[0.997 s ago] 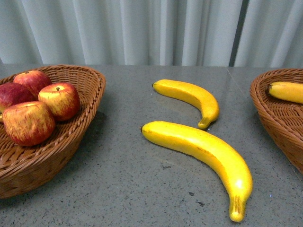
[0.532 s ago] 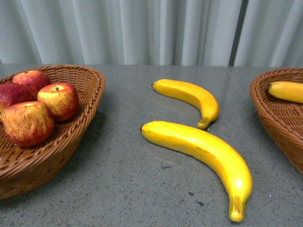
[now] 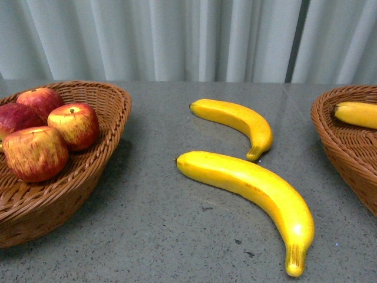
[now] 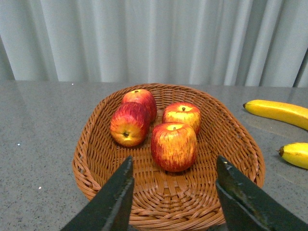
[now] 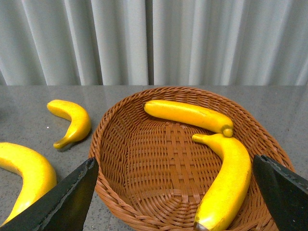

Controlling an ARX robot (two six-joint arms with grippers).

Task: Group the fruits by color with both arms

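Observation:
Several red-and-yellow apples (image 3: 72, 124) lie in the left wicker basket (image 3: 100, 159); the left wrist view shows them (image 4: 174, 146) in that basket (image 4: 96, 159). My left gripper (image 4: 173, 192) is open and empty above the basket's near rim. A long thick banana (image 3: 253, 188) and a shorter banana (image 3: 238, 121) lie on the grey table between the baskets. Two more bananas (image 5: 226, 180) (image 5: 187, 114) lie in the right basket (image 5: 115, 187). My right gripper (image 5: 175, 192) is open and empty over that basket's near side. Neither gripper shows in the front view.
The grey speckled table (image 3: 165, 236) runs back to a pale pleated curtain (image 3: 177, 35). The right basket's edge (image 3: 336, 147) sits at the far right of the front view with a banana tip (image 3: 356, 114) inside.
The apples and left basket have stayed in place. The bananas on the table have not moved.

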